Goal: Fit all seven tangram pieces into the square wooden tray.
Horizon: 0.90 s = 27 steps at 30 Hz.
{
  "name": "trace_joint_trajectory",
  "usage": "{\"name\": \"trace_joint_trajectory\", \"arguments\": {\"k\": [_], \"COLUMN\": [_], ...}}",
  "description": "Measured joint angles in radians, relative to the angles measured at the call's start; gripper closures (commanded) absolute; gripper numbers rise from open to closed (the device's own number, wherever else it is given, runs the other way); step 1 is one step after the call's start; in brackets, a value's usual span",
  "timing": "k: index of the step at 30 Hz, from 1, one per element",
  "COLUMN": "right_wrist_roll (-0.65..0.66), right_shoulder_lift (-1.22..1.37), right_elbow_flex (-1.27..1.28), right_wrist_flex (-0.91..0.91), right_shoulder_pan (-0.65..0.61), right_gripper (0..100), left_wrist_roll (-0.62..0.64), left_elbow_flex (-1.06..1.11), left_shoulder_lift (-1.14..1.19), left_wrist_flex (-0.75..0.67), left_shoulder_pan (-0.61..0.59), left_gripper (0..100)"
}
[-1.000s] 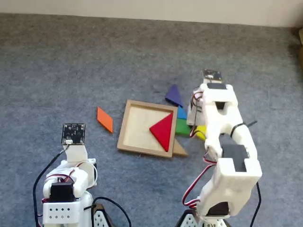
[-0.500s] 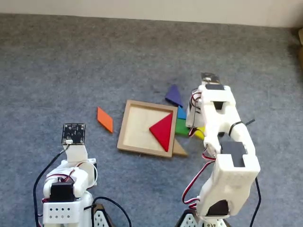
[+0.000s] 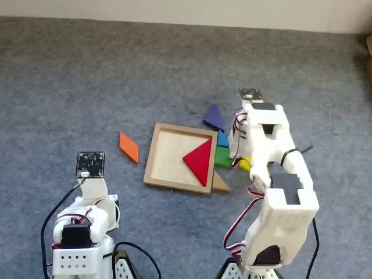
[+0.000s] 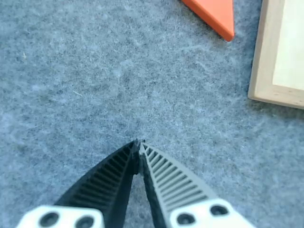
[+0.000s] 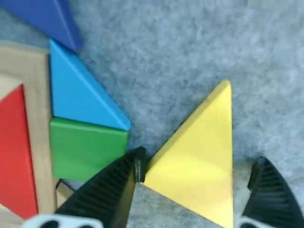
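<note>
The square wooden tray (image 3: 158,165) lies mid-table with a red triangle (image 3: 199,161) in its right part. Just outside its right rim lie a dark blue triangle (image 3: 214,117), a light blue triangle (image 3: 222,139), a green square (image 3: 223,156) and a tan triangle (image 3: 220,183). A yellow triangle (image 5: 204,142) rests on the carpet between the fingers of my open right gripper (image 5: 199,168). An orange parallelogram (image 3: 128,146) lies left of the tray. My left gripper (image 4: 138,144) is shut and holds nothing, low over bare carpet short of the orange piece (image 4: 213,12).
Grey carpet covers the table. The right arm (image 3: 264,133) hangs over the cluster of pieces and hides most of the yellow one (image 3: 246,164) from above. The left arm (image 3: 87,218) is folded at the front left. The tray's corner (image 4: 270,71) lies beyond the left gripper.
The right arm has shifted slightly left and farther from the front edge over the pieces. The left arm and all pieces have stayed put.
</note>
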Motion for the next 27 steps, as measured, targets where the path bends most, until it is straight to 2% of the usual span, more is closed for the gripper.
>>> {"name": "trace_joint_trajectory", "arguments": {"k": [27], "right_wrist_roll": [0.002], "right_shoulder_lift": [0.002], "right_elbow_flex": [0.0], "right_wrist_flex": [0.018], "right_shoulder_pan": [-0.025], "right_gripper": [66.1], "left_wrist_roll": [0.0], "left_elbow_flex": [0.0], "left_shoulder_lift": [0.0], "left_wrist_flex": [0.0], "left_shoulder_pan": [0.0], "left_gripper": [99]}}
